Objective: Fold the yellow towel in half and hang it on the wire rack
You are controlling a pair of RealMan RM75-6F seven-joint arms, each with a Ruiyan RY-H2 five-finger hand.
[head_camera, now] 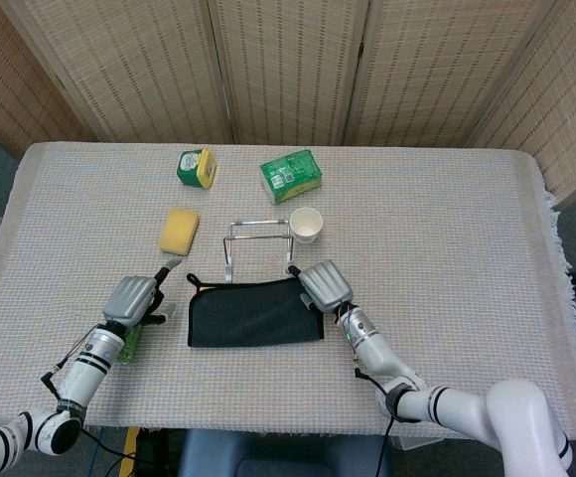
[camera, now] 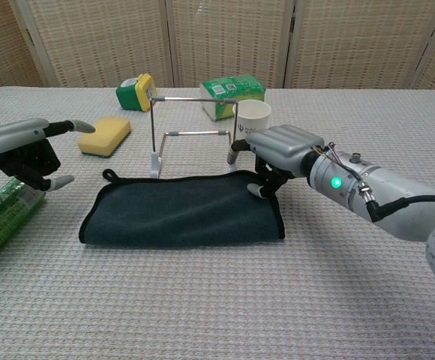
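Right robot hand [camera: 271, 161] seemingly touching towel [camera: 180, 212] — folded

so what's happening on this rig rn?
Towel-folding run. The towel lies folded flat on the table, dark side up, in front of the wire rack, not hung yet. The right hand rests on its far right corner. The left hand is off to the side, holding nothing, above a green roll.

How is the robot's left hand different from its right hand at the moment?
The right hand rests on the folded towel's far right corner; the left hand is clear of the towel, off its left end. The right hand's fingers curl down onto the cloth; the left hand points one finger forward. Both are grey and low over the table.
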